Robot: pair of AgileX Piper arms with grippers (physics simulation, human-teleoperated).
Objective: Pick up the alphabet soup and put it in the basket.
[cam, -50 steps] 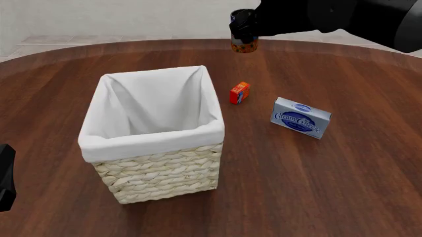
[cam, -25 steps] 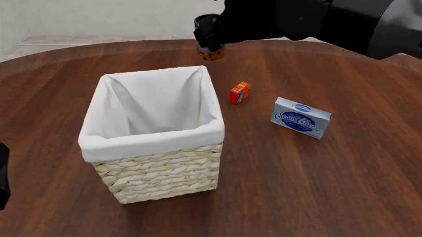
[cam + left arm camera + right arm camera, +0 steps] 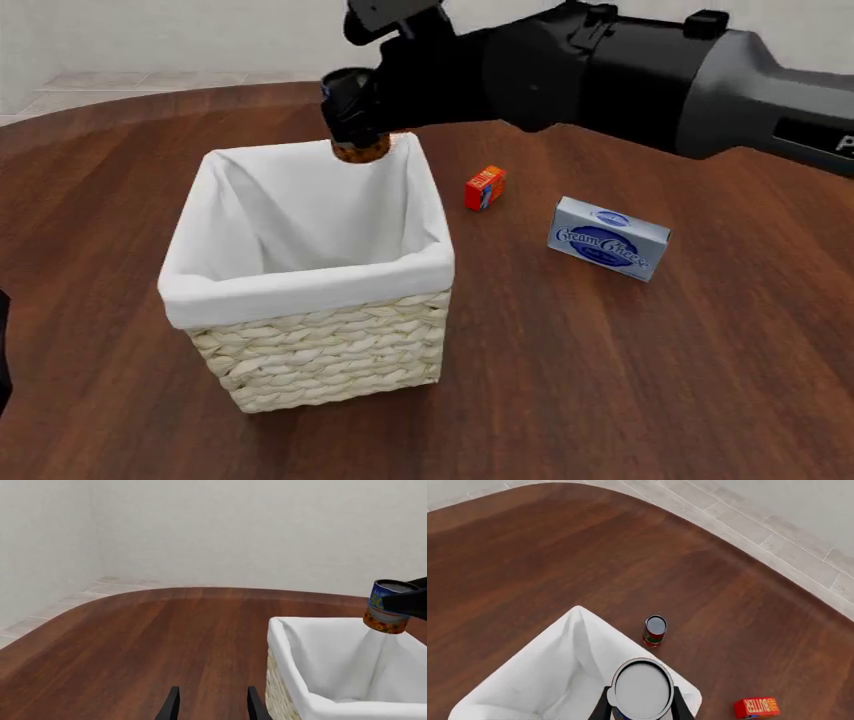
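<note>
The alphabet soup hangs in the air over the far rim of the basket, with my right gripper shut on its sides. The right wrist view looks down on the can's silver top, with a finger on either side and the basket's white liner below. In the left wrist view the blue and orange can floats just above the basket's rim. My left gripper is open over bare wood, close to the basket's left side, with nothing between its fingers.
A small orange-red box and a blue-white cream cheese box lie right of the basket. Another small can with a dark top stands on the table just beyond the basket. The round table's far edge borders a tiled floor.
My right arm has carried the can to the left, from behind and right of the basket to above its far rim. The left arm has slid almost out of the front view.
</note>
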